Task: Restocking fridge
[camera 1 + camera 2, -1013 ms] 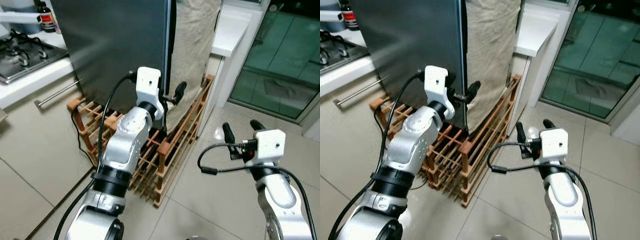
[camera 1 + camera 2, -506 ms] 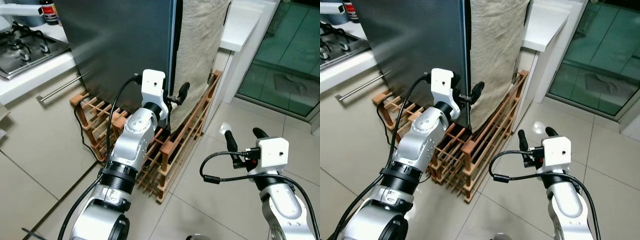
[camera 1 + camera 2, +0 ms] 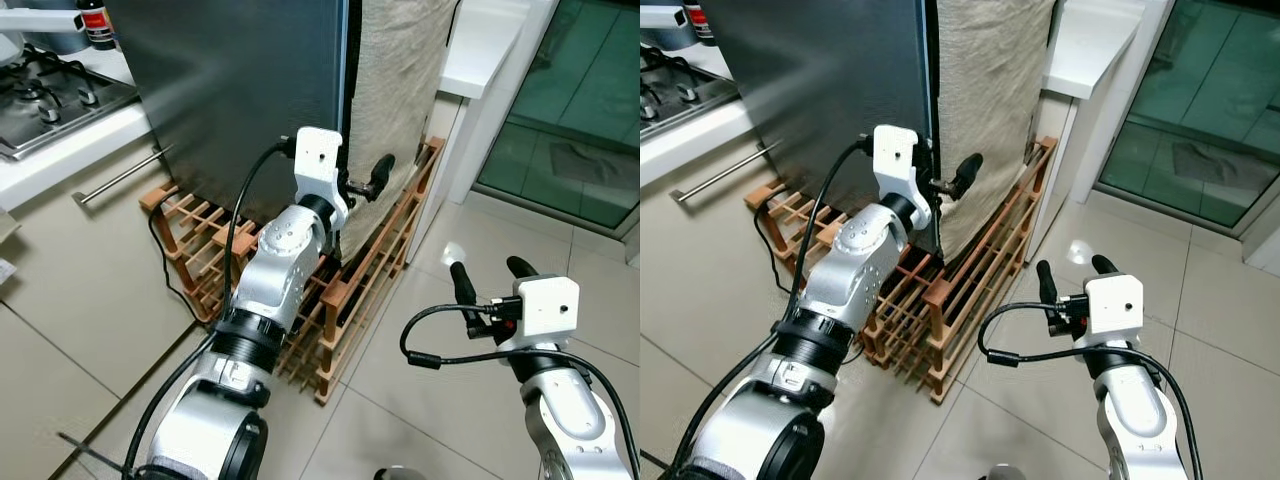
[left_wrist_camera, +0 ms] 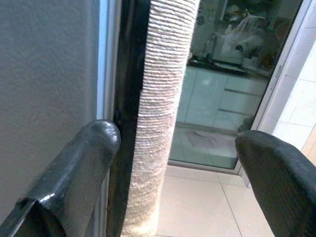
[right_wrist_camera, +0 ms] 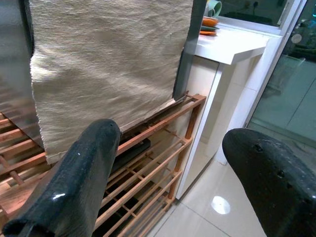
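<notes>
The dark grey fridge stands ahead, with a beige woven cloth hanging down its side beside the door edge. My left gripper is raised to that edge and is open. In the left wrist view one finger lies by the grey door face and the other finger is past the cloth, so the dark door gap and the cloth edge sit between them. My right gripper hangs open over the floor tiles at the lower right, holding nothing.
A wooden slatted rack lies on the floor under and in front of the fridge. A stove and a counter with a drawer handle are at left. A white counter and a glass door are at right.
The head camera shifted slightly early on. My left gripper has pushed forward and right, further along the fridge door edge towards the cloth. The right arm has moved a little and sunk slightly.
</notes>
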